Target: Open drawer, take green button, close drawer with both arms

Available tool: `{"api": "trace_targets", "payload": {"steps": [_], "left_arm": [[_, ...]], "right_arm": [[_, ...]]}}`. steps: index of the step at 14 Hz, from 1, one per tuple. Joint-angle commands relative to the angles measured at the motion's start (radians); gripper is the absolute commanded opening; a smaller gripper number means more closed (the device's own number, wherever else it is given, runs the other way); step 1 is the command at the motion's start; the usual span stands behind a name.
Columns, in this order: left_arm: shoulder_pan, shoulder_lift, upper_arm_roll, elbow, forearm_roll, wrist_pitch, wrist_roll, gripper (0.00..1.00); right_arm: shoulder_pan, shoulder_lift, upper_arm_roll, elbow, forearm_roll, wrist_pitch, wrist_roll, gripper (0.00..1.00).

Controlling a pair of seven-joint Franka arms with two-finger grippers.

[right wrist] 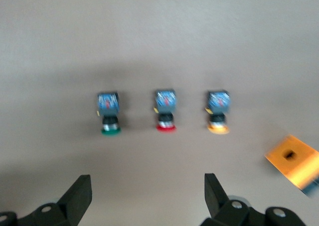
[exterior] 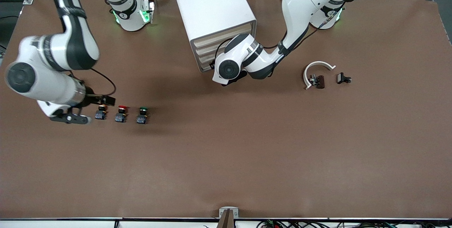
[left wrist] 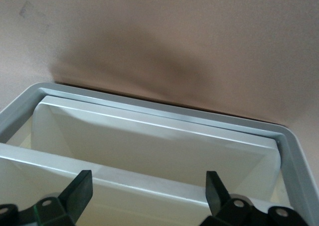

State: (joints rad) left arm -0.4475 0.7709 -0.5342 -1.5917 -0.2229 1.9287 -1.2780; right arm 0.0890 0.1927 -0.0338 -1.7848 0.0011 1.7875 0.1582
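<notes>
The white cabinet (exterior: 215,9) stands near the robots' bases, its stacked drawers (exterior: 206,49) facing the front camera and lying level with its frame. My left gripper (exterior: 226,80) is at the cabinet's front, a little above the table. In the left wrist view it (left wrist: 148,183) is open and empty, close to a cream drawer front (left wrist: 149,146). The green-capped button (exterior: 142,115) stands on the table in a row with a red one (exterior: 121,114) and a yellow one (exterior: 101,112). My right gripper (exterior: 72,117) is open and empty beside that row's yellow end; its wrist view shows the gripper (right wrist: 147,196) and the green button (right wrist: 109,114).
A white curved part (exterior: 317,69), a small dark object (exterior: 319,81) and a black clip (exterior: 343,78) lie toward the left arm's end of the table. An orange piece (right wrist: 293,159) shows at the edge of the right wrist view.
</notes>
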Motion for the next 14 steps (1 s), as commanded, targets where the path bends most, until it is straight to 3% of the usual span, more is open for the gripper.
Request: {"api": "trace_targets", "payload": {"steps": [1,4,9,14], "left_arm": [[0.027,-0.001,-0.001,0.021,-0.018,-0.02,0.0,1.0],[0.131,-0.016,-0.001,0.054,0.0,-0.04,0.002,1.0],[0.361,-0.123,-0.003,0.082,0.039,-0.229,0.035,1.0],[0.541,-0.316,-0.004,0.036,0.094,-0.514,0.384,1.0]], "right_arm": [[-0.05,-0.012,0.014,0.146,-0.013,-0.178,-0.078,1.0],[-0.087,-0.012,0.008,0.238,-0.015,-0.282,-0.186,1.0],[-0.136,-0.013,0.005,0.326,-0.015,-0.356,-0.197,1.0],[-0.161,-0.002,0.005,0.47,-0.021,-0.448,-0.187,1.0]]}}
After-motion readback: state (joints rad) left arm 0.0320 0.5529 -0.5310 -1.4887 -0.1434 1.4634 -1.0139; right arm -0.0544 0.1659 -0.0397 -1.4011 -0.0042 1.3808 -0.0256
